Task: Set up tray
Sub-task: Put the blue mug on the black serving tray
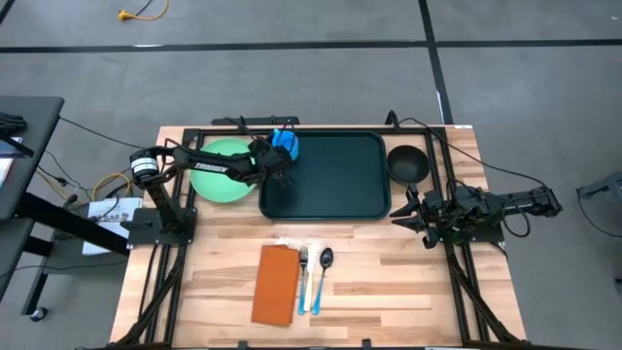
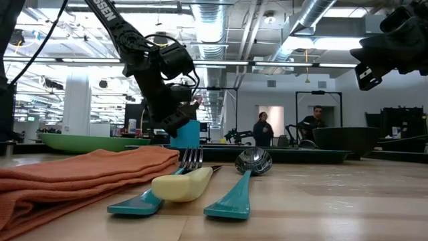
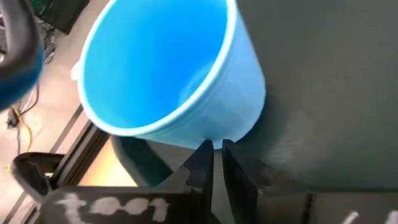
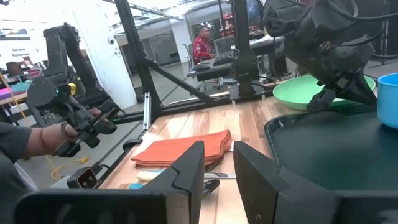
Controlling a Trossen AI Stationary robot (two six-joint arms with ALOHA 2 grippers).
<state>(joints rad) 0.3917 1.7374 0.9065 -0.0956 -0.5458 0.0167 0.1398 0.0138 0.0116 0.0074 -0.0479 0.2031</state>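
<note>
high view: the tray (image 1: 330, 180) sits at the far middle of the tabletop (image 1: 408, 282), green plate (image 1: 222, 167) just beside it on the left, dark bowl (image 1: 407, 163) just beside on the right. left gripper (image 1: 282, 165) is over the tray's far left corner by the blue cup (image 1: 286, 143), probably already set down inside the tray. left wrist view adds what the top view can't: jaws nearly together, holding nothing, tips just outside the blue cup near its base, cup tilted, base at the tray floor. right gripper (image 1: 413, 209) waits off the tray's right near corner; right wrist view shows its jaws slightly apart, holding nothing. orange napkin (image 1: 276, 282), fork (image 1: 303, 277) and spoon (image 1: 323, 275) lie near the front edge, not yet on the tray. low view shows a yellowish piece on the fork handle.
</note>
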